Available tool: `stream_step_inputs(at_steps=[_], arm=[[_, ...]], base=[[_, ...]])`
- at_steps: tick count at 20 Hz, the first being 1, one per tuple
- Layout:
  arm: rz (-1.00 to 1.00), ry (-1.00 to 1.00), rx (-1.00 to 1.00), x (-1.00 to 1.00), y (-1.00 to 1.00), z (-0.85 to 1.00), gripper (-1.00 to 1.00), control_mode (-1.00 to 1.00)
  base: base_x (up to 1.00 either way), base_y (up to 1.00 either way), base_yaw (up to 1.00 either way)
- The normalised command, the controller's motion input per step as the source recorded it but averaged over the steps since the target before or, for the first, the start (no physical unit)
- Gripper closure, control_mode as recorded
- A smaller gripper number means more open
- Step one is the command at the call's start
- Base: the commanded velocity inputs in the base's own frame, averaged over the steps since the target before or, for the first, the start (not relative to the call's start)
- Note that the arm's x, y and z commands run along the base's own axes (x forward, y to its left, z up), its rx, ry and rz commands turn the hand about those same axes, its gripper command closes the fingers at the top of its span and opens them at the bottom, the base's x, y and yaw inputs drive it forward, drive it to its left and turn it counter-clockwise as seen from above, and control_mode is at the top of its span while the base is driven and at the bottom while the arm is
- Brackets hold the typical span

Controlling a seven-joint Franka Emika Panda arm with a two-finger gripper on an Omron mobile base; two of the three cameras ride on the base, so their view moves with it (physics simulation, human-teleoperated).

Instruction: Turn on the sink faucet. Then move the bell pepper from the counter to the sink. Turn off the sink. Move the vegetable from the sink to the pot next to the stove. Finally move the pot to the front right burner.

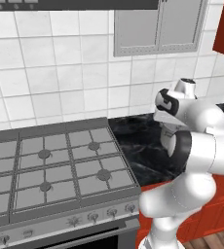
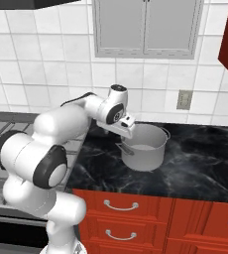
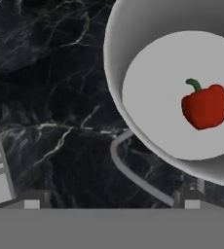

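Pepper (image 3: 205, 105) lies on the floor of your pot (image 2: 145, 147), which stands on the black desk (image 2: 195, 163) just right of the stove (image 1: 60, 170). Your jaws stand wide apart, holding nothing, poised over the pot's near handle (image 3: 133, 170) and rim.

Black veined counter (image 2: 195, 163), grey pot (image 2: 148, 149) apparently standing on it
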Motion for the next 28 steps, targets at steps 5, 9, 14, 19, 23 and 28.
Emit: stream_step_inputs(at_steps=[5, 9, 14, 19, 23, 28], arm=[[0.08, -0.16, -0.02, 0.17, -0.09, 0.0, -1.0, -1.0], [0.11, -0.08, -0.08, 0.18, -0.02, -0.05, -1.0, -1.0], [0.07, 0.0, -0.06, 0.22, -0.03, -0.2, -1.0, -1.0], [0.04, 0.0, -0.02, 0.17, -0.17, -0.13, -1.0, -1.0], [0.03, 0.01, 0.0, 0.15, -0.15, -0.14, -1.0, -1.0], [0.01, 0.04, 0.0, 0.1, -0.02, -0.17, -1.0, -1.0]], base=[[0.0, 0.0, 0.0], [0.0, 0.0, 0.0], [0.0, 0.0, 0.0], [0.0, 0.0, 0.0], [0.0, 0.0, 0.0], [0.0, 0.0, 0.0]])
